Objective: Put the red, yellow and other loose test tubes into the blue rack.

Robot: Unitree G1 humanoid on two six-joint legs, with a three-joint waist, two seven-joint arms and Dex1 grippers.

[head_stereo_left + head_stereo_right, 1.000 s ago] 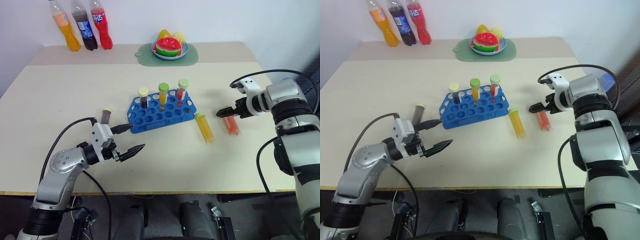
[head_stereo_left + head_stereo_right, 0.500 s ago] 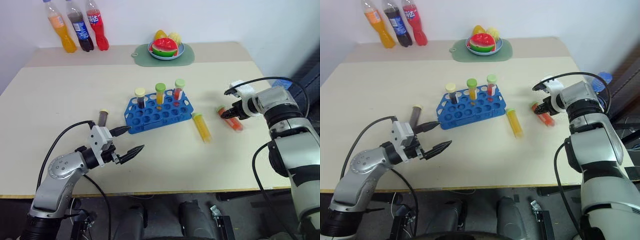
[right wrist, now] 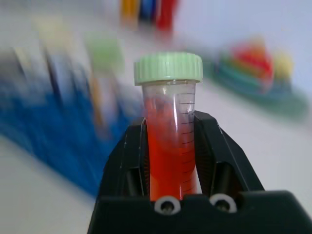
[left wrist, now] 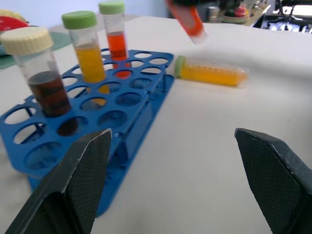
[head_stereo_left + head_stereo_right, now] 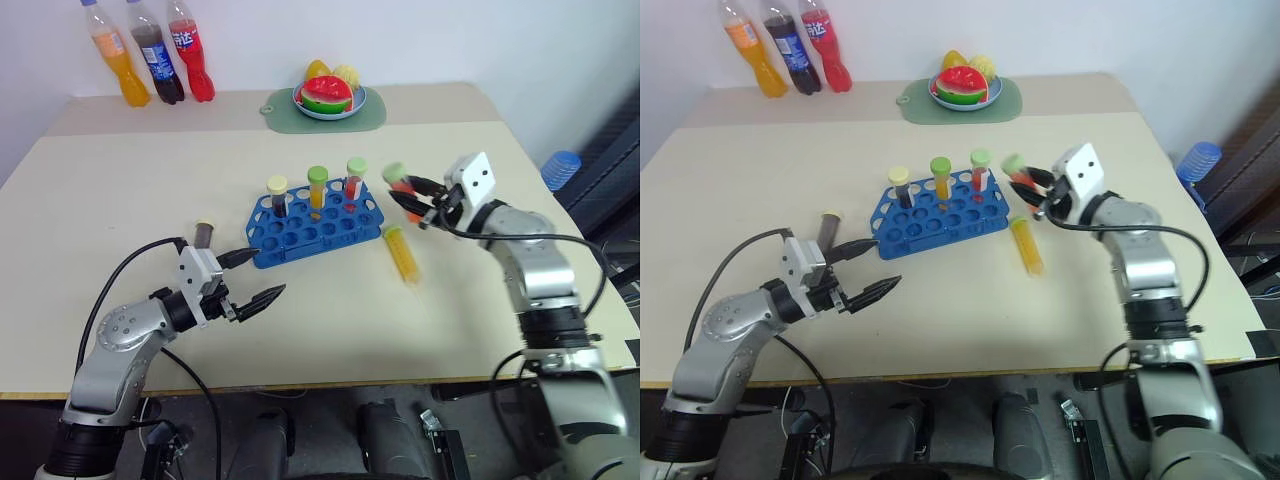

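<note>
The right pincer (image 5: 420, 208) is clenched on the red-orange tube (image 3: 169, 146), its two black fingers (image 3: 127, 161) pressed against either side of the clear barrel, the light green cap clear of the fingertips. In the head views that tube (image 5: 402, 189) is held up off the tabletop (image 5: 120, 190), tilted, with its cap toward the blue rack (image 5: 312, 230) and just beside the rack's right end. The blue rack stands near the middle of the tabletop and carries three upright tubes along its far row: one with dark brown liquid and a cream cap (image 5: 278, 196), one with yellow liquid and a green cap (image 5: 318, 187), and one with red liquid and a light green cap (image 5: 355, 177). The loose yellow tube (image 5: 403, 254) lies on its side on the tabletop just right of the rack, below the held tube, its green cap nearest the rack. The loose dark brown tube (image 5: 204, 234) is on the tabletop left of the rack, close to the left pincer (image 5: 258, 277), lying on its side. That left pincer is released, its fingers spread wide and gripping nothing, pointing toward the rack's near left corner. At the far edge stand three soda bottles (image 5: 150, 60) and a plate of fruit (image 5: 328, 95) on a green mat (image 5: 372, 115).
</note>
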